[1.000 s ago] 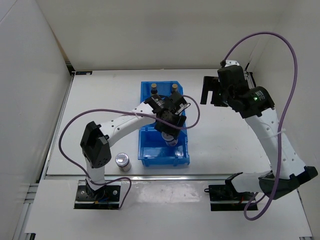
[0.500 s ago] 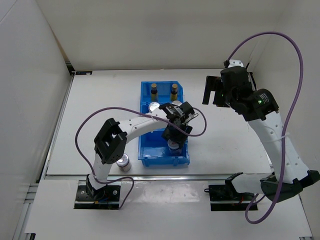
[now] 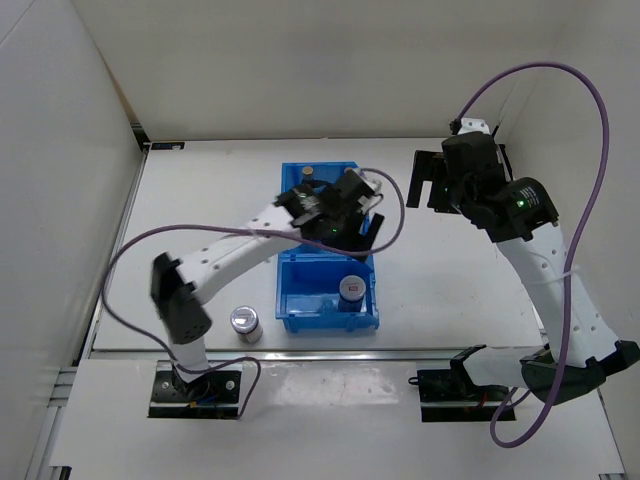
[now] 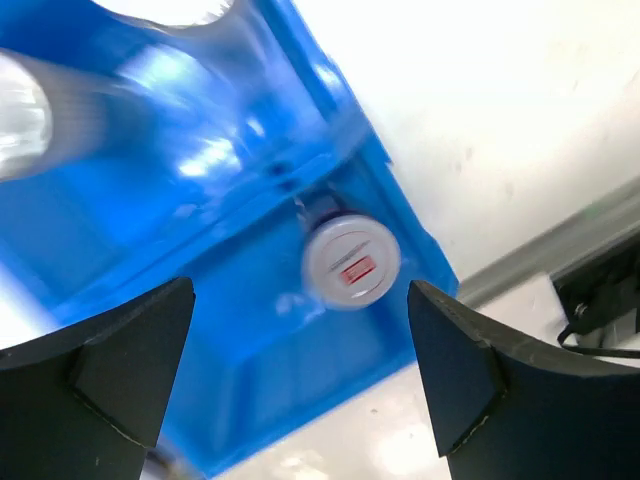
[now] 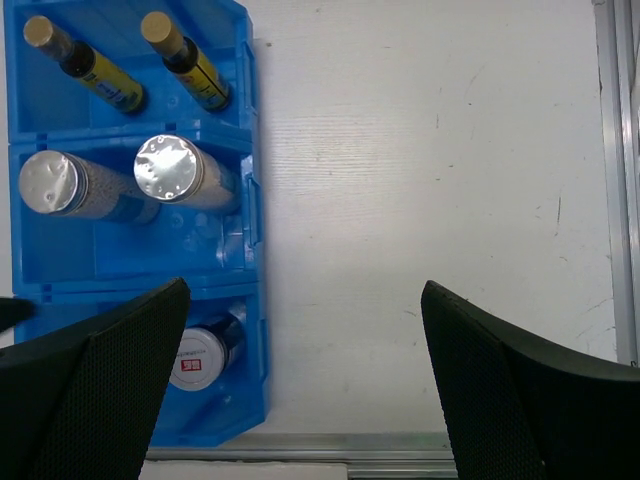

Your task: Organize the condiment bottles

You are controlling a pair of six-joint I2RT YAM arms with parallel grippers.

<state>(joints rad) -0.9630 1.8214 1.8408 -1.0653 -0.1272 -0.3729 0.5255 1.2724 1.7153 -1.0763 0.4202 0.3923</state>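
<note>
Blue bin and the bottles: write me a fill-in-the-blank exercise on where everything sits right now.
1. The blue bin holds ____ brown bottles in its far compartment.
2. The red-marked jar is the only one in the ____ compartment.
3. One silver-lidded jar stands outside the bin, on the ____.
4. The left gripper and right gripper are both ____.
Missing words: two; near; table; open.

Near compartment of bin (image 3: 320, 322) free beside red-marked jar (image 3: 350, 290), left arm (image 3: 235, 250) over middle
</note>
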